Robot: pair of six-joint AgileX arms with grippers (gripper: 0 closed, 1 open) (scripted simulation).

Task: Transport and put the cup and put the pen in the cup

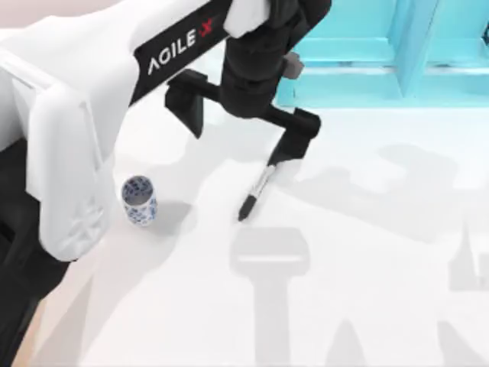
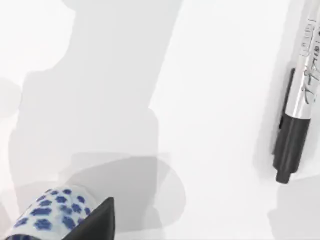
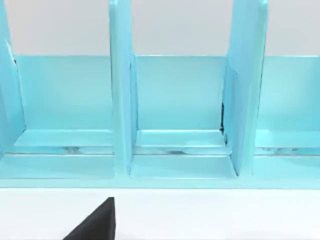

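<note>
The cup, small and white with blue speckles, stands upright on the left part of the white table. To its right the pen lies flat, slanting, black with a pale grey barrel. My left gripper hangs open over the table behind both. One of its black fingers comes down at the pen's far end; whether they touch I cannot tell. In the left wrist view the pen lies far off the cup, which has a black fingertip beside it. My right gripper faces the teal rack.
A teal rack with upright dividers stands along the table's back right; its compartments hold nothing. My left arm's bulky white body covers the table's left side. Arm shadows fall across the front of the table.
</note>
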